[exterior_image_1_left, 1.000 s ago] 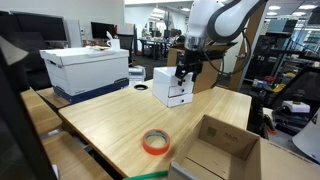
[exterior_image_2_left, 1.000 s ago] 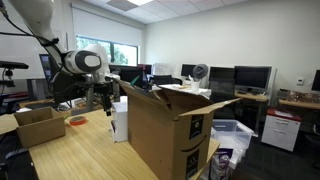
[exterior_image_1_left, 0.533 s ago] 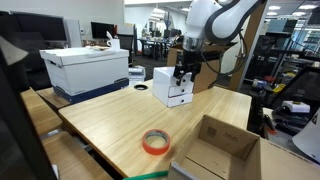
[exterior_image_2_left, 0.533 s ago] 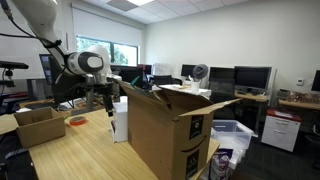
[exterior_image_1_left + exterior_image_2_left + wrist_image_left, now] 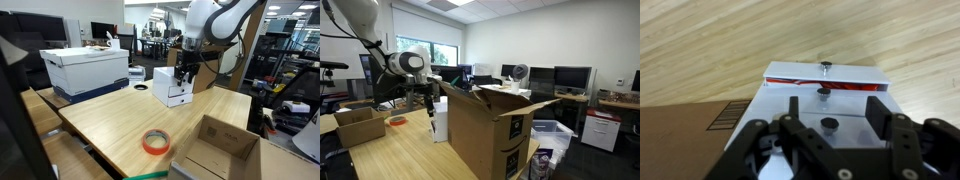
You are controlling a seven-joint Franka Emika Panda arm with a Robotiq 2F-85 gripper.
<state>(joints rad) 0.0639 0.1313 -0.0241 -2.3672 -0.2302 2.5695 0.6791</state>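
Observation:
A small white drawer unit (image 5: 172, 88) stands on the wooden table (image 5: 110, 125), behind the big carton in an exterior view (image 5: 440, 120). My gripper (image 5: 183, 76) hangs at its front face, fingers pointing down. In the wrist view the gripper (image 5: 835, 108) has its two black fingers (image 5: 878, 112) apart, one on each side of a dark round knob (image 5: 827, 124), with gaps on both sides. Two more knobs (image 5: 824, 95) lie further along the white front, and a red strip (image 5: 850, 86) shows between them. Nothing is held.
An orange tape roll (image 5: 154, 142) lies near the table's front, beside an open cardboard box (image 5: 220, 148). A white and blue storage box (image 5: 85, 70) sits at the back left. A tall open carton (image 5: 490, 130) blocks much of an exterior view.

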